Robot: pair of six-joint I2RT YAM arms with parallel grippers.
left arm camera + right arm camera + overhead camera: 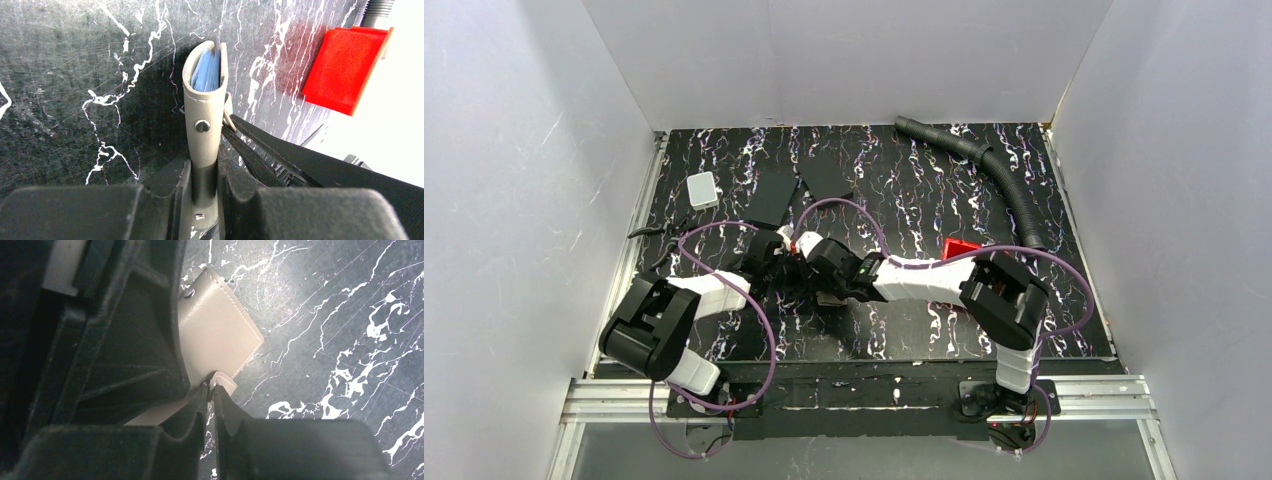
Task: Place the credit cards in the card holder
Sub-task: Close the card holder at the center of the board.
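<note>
left claw (204, 167): clamped on card holder (202, 100), which stands edge-on and sticks out past the tips
right claw (211, 387): tips at snap tab (223, 380), near-closed, grip unclear

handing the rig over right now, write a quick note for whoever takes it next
Left claw: shut on the folded card holder, which stands on edge between its fingers.
Right claw: nearly closed, pinching the holder's snap tab.
Cards: light blue edges show inside the fold, probably cards already in; count unclear. I can't pick out a loose card in any view.
Done: holder folded.
Left: the tab is not yet on its stud; likely press it shut, then check for stray cards.
</note>
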